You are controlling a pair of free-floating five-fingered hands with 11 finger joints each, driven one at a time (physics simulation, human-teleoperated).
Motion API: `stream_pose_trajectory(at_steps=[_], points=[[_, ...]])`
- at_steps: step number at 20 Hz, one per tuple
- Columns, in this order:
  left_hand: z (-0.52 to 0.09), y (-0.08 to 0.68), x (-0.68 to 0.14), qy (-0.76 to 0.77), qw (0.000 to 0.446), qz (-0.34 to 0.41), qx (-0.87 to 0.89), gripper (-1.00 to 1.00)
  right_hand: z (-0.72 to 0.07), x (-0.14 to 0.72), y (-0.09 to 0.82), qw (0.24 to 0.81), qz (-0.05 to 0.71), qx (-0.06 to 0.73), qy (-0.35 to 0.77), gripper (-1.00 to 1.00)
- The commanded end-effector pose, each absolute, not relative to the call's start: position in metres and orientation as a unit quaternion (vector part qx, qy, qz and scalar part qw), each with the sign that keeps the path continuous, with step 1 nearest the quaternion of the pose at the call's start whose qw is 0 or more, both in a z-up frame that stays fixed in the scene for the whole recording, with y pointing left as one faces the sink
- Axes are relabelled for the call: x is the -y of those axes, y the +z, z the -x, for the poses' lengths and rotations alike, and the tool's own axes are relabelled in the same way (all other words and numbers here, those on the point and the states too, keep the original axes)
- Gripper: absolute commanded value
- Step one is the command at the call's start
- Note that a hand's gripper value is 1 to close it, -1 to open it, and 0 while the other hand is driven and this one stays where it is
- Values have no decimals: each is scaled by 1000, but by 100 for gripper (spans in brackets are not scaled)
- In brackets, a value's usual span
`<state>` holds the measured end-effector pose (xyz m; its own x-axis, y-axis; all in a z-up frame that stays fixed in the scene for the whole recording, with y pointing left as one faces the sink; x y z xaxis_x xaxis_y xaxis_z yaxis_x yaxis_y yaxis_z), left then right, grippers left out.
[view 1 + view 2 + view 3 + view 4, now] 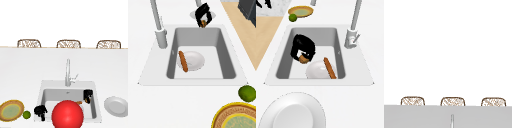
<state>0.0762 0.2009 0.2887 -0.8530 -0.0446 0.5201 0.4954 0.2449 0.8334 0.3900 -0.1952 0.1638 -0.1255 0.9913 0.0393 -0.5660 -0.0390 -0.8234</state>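
Two hands | right hand (88, 96) over sink (203, 32), fingers curled round brown morsel (303, 58) | sausage (183, 61) lies below, faucet-side | left hand (40, 111) at sink's left rim, fingers unclear

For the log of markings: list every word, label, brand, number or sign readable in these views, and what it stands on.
None: no writing shows on the sink, faucet, white plate, yellow-rimmed plate, lime, red ball, or either hand: left hand, right hand.
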Motion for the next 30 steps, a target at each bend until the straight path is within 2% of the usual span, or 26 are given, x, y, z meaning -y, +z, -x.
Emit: stream_pose_trajectory(at_steps=[1,7,19,30], points=[[-76,289,-201,-596,226,149,756,0,-393,168,139,600,279,383,645,100],[-76,289,-201,-596,226,149,756,0,-397,134,89,580,277,400,654,100],[-76,289,-201,-596,226,149,756,0,-405,94,-9,589,267,397,651,100],[-76,289,-201,-596,226,149,756,0,-455,90,-101,584,269,411,646,100]])
